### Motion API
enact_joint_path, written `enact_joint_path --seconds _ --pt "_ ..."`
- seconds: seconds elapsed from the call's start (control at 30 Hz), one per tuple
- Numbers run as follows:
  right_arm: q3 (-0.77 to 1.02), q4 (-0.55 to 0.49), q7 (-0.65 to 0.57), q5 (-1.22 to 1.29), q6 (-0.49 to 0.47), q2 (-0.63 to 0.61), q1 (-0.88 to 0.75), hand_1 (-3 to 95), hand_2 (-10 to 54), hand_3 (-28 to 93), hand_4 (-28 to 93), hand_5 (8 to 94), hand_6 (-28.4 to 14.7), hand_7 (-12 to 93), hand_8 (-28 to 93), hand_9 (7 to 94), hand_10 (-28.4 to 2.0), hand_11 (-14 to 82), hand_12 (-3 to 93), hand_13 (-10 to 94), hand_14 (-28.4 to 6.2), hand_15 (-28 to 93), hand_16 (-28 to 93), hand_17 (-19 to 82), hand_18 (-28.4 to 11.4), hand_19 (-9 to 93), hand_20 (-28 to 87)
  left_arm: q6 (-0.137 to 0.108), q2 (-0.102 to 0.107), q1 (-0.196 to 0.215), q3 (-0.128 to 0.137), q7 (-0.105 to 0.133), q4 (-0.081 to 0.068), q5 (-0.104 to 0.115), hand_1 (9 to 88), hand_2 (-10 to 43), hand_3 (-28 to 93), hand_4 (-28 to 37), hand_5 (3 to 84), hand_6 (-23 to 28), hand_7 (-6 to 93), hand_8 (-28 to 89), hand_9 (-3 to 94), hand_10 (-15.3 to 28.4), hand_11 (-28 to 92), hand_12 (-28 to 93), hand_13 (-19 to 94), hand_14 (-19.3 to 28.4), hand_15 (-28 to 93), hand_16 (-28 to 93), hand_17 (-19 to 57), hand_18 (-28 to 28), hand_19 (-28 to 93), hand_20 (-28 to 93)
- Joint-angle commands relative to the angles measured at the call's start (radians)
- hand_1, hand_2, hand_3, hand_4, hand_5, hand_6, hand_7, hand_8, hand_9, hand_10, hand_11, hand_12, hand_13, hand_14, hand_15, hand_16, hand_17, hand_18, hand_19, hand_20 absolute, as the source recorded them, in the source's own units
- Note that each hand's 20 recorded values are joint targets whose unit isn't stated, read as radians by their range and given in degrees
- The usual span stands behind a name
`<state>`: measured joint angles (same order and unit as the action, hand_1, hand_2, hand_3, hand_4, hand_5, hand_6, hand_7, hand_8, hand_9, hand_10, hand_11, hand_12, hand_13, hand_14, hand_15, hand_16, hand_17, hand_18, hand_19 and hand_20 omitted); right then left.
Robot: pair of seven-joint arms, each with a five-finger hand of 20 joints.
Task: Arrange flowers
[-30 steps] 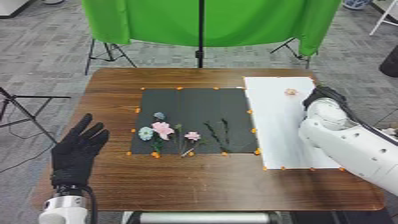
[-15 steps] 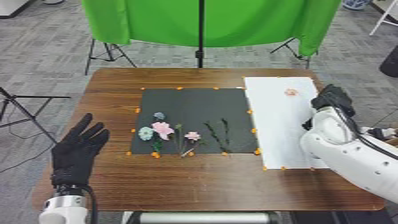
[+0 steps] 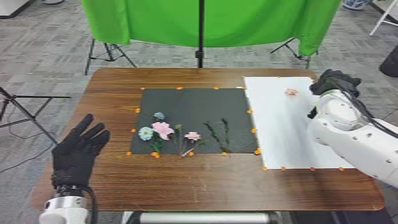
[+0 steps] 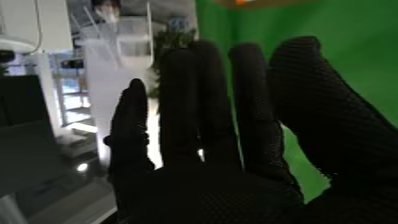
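Several flowers [image 3: 163, 129] are laid on the near part of the black mat [image 3: 186, 104]; one pale flower [image 3: 290, 92] is placed on the white sheet's [image 3: 280, 125] far part. The left robot hand [image 3: 75, 156] is held open at left, the right robot hand [image 3: 336, 84] open at far right.

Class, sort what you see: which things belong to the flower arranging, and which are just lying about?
Belong to the job:
- pink flowers
- blue flowers
- green stems
- dark mat
- probably the white sheet, with a pale flower

Just lying about:
- green cloth
- black pole
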<state>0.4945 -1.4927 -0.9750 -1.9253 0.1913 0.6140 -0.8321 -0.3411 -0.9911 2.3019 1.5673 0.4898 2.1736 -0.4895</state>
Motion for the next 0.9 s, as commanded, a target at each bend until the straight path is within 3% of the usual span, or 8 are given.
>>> enact_joint_path --seconds 0.03,0.13,0.27,0.4,0.5,0.57,0.7,0.9 --pt "0.047 0.043 0.021 0.018 -0.157 0.006 -0.068 34.4 -9.5 87 -28 48.8 5.5 19 -16 47.0 -16.3 22.2 13.4 34 -16.9 73 8 4 -22.5 71 45 0.003 0.001 0.008 -0.005 0.004 -0.004 0.001 23.3 6.6 84 -25.4 39.2 10.4 9.0 -8 36.4 21.2 29 11 24 28.1 62 -12 -8.2 27.1 58 6" --pt "0.065 0.055 0.007 0.019 -0.203 0.022 -0.082 34.7 -9.5 87 -28 47.8 6.2 20 -16 47.8 -17.3 18.8 13.0 36 -17.1 71 7 4 -23.1 71 45 0.002 -0.001 0.007 -0.003 0.006 -0.004 0.001 23.3 6.5 84 -25.4 39.1 10.4 9.0 -8 36.4 21.2 29 11 24 28.1 62 -12 -8.2 27.1 58 6" --pt "0.062 0.079 0.007 0.011 -0.198 0.04 -0.091 37.5 -9.5 86 -28 53.1 7.2 20 -16 54.7 -16.4 17.8 13.3 45 -14.0 68 8 9 -24.0 73 46 0.007 -0.004 0.003 -0.003 -0.002 -0.006 -0.004 23.3 6.5 84 -25.5 39.1 10.3 9.0 -8 36.4 21.2 29 11 24 28.2 62 -12 -8.2 27.1 58 6" --pt "-0.012 0.099 0.021 -0.072 -0.092 0.042 -0.078 45.9 -9.5 77 -28 66.2 7.6 19 -12 69.4 -10.1 19.2 14.8 60 -4.5 60 24 17 -21.9 77 48 0.009 -0.003 0.002 -0.007 -0.001 -0.007 -0.002 23.4 6.5 84 -25.6 39.1 10.3 9.0 -8 36.4 21.2 29 11 24 28.2 62 -12 -8.2 27.1 58 6" --pt "-0.061 0.101 0.031 -0.127 0.009 0.034 -0.074 54.0 -9.5 67 -28 80.6 6.4 19 -3 85.5 -5.5 8.8 28.3 70 -0.9 57 31 22 -20.1 80 47 0.01 -0.005 -0.004 -0.005 -0.008 -0.009 -0.007 23.4 6.5 84 -25.6 39.1 10.3 9.0 -8 36.4 21.2 29 11 24 28.1 62 -12 -8.2 27.1 58 6" --pt "-0.074 0.095 0.044 -0.155 0.041 0.027 -0.076 57.1 -9.5 62 -28 86.2 6.6 18 -1 92.4 -3.6 9.9 32.1 75 -0.9 60 30 26 -19.0 82 46 0.013 -0.004 -0.002 -0.004 -0.001 -0.009 -0.004 23.4 6.5 84 -25.5 39.1 10.3 9.0 -8 36.4 21.2 29 11 24 28.2 62 -12 -8.1 27.1 58 6" --pt "-0.088 0.056 0.057 -0.206 0.153 0.017 -0.074 57.1 -9.5 63 -28 88.4 7.0 17 0 93.7 -3.1 14.8 32.0 78 -1.0 62 29 28 -18.4 84 45 0.008 -0.001 0.004 -0.004 0.005 -0.007 0.001 23.4 6.5 84 -25.5 39.0 10.3 9.0 -8 36.4 21.1 29 11 24 28.2 62 -12 -8.2 27.1 58 6" --pt "-0.103 -0.069 0.15 -0.252 0.264 0.027 -0.065 56.3 -9.5 67 -28 89.4 5.5 17 1 93.7 -3.6 16.4 31.9 78 -1.1 63 30 28 -18.5 84 45 0.01 -0.02 0.007 0.006 -0.018 -0.004 -0.015 23.4 6.5 84 -25.5 39.0 10.3 8.9 -8 36.4 21.3 29 11 24 28.2 62 -12 -8.2 27.1 58 6"
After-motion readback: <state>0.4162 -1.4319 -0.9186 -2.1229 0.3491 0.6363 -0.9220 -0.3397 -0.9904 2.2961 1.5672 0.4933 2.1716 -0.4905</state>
